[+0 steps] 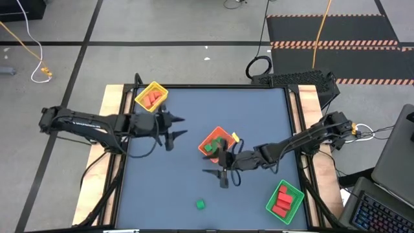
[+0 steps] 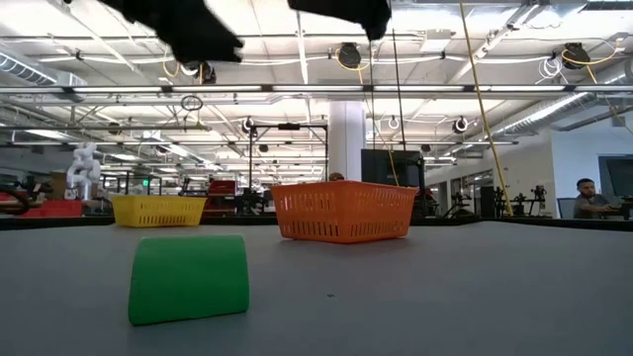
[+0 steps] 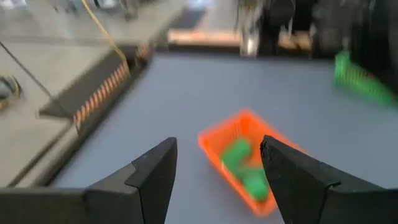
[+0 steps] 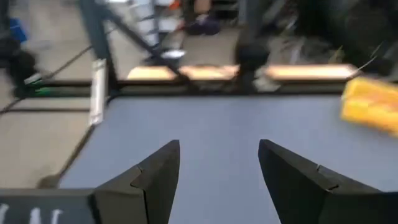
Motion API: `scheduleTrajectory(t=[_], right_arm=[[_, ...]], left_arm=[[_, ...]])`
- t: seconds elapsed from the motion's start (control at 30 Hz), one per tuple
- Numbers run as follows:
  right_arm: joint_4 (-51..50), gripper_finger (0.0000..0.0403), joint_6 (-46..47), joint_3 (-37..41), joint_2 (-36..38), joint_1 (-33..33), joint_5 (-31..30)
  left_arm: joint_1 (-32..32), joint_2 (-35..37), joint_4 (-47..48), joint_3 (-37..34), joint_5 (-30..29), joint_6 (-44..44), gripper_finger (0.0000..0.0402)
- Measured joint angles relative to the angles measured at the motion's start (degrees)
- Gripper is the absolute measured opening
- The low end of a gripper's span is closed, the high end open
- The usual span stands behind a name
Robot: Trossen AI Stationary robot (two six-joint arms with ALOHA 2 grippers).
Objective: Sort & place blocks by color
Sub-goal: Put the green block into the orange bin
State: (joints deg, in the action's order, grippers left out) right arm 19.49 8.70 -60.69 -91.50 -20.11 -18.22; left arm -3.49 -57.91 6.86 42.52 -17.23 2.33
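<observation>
One loose green block (image 1: 200, 204) on the blue-grey table (image 1: 181, 188), near the front edge, well apart from all three trays. Seen level in the low view (image 2: 189, 278): a solid piece, flat sides, rounded top corner. Probably light, stiff, smooth; best pinched across the two flat faces.

Orange tray (image 1: 215, 143) mid-table, holding green pieces; yellow tray (image 1: 151, 96) at the far left corner and green tray (image 1: 284, 201) at the near right, both holding red pieces.

Right gripper (image 1: 222, 178) above bare table beside the orange tray, fingers spread, empty. Left gripper (image 1: 174, 127) near the yellow tray, fingers spread, empty.

Tray contents visible only from above; block's profile only from table height. Left wrist view: orange tray (image 3: 249, 163) between the fingers.
</observation>
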Motion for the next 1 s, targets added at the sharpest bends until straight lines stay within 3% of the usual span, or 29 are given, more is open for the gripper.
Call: scheduleTrajectory(t=[0.2, 0.5, 1.0], right_arm=[[-6.82, 0.0215, 3.38, -4.51, -6.06, -2.59, 3.71], [-17.23, 0.0215, 9.64, -15.24, -16.7, -4.51, 5.15], [-23.09, 0.0215, 25.03, -24.53, -24.63, -8.42, 6.23]], left_arm=[[1.64, 0.44, -7.26, 0.08, 0.69, -1.93, 0.0234], [1.12, 0.22, -2.42, 0.0, 0.86, -0.63, 0.0234], [0.51, 0.62, 2.97, 0.0, 0.87, 0.92, 0.0234]])
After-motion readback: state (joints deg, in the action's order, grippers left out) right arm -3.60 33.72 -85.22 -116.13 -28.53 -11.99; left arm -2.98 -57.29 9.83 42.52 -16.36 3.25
